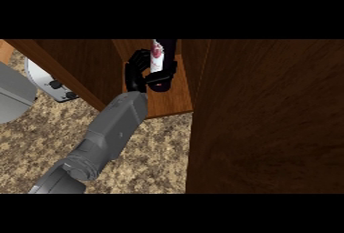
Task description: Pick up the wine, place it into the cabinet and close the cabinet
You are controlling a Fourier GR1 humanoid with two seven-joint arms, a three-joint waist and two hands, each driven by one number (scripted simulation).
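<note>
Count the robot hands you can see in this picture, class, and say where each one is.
1. One hand is inside the open cabinet, curled round the wine bottle. The other hand may be hidden outside the view.

Light is dim and even. The cabinet (262,113) wood sits dark, its interior shadowed. The speckled bench (40,141) reads brighter.

One wine bottle (157,58), one cabinet (269,118), one robot hand (138,68), perhaps one toaster (50,82)

Extended forearm, robot hand (142,73) curled
</note>
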